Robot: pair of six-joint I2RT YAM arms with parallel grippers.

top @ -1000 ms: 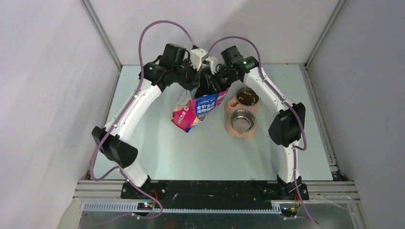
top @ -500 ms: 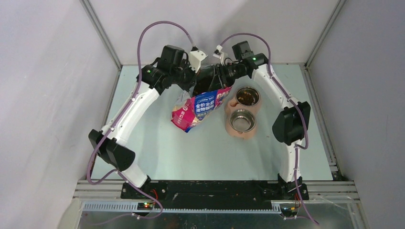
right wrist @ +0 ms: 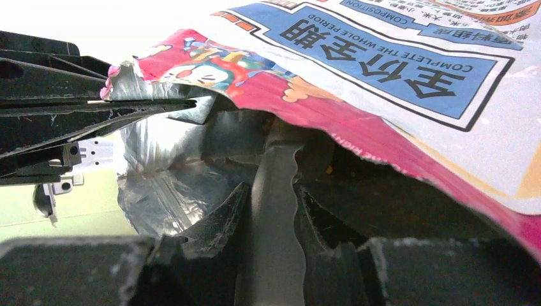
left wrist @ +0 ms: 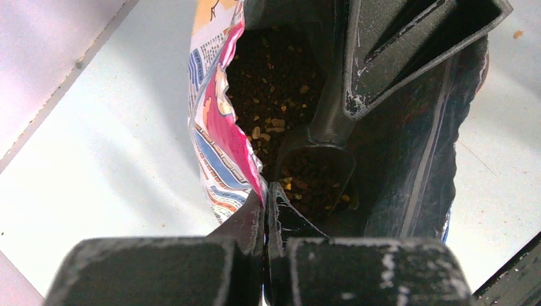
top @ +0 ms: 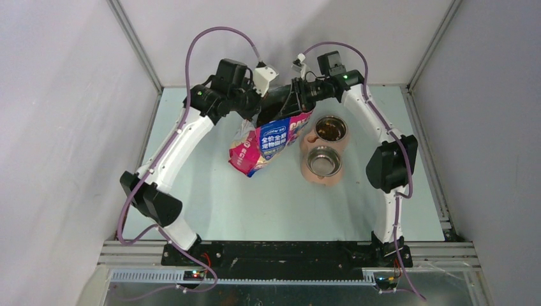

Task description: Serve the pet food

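A: Status, left to right?

B: Left pincer [left wrist: 265, 191] is clamped on the torn rim of the bag [top: 265, 148] and holds the mouth wide. The bag lies tilted on the tabletop [top: 255, 210], mouth toward the far side.

A: Where's the kibble?

B: Kibble [left wrist: 274, 76] is a loose heap inside the bag. The scoop [left wrist: 316, 171] is down in it, and its cup looks loaded with pellets. There are a few stray crumbs on the tabletop beside the bag.

A: Right side?

B: Right pincer [right wrist: 271, 223] is closed around the scoop handle and reaches into the bag mouth from the right. The right wrist view shows the handle squeezed between both fingers.

A: Bowls?

B: Far bowl [top: 330, 128] and near bowl [top: 324, 160] sit in a stand [top: 311, 172] just right of the bag. The far bowl shows brown at the bottom. That's probably kibble, but it's too small to confirm. The near bowl looks bare steel.

A: Progress?

B: My read is mid-task. The bag is open and the scoop is loaded, but the load isn't out of the bag yet. Left to do:
- Lift the scoop clear and level.
- Carry it right over a bowl.
- Tip it.

The near bowl at least looks unserved.
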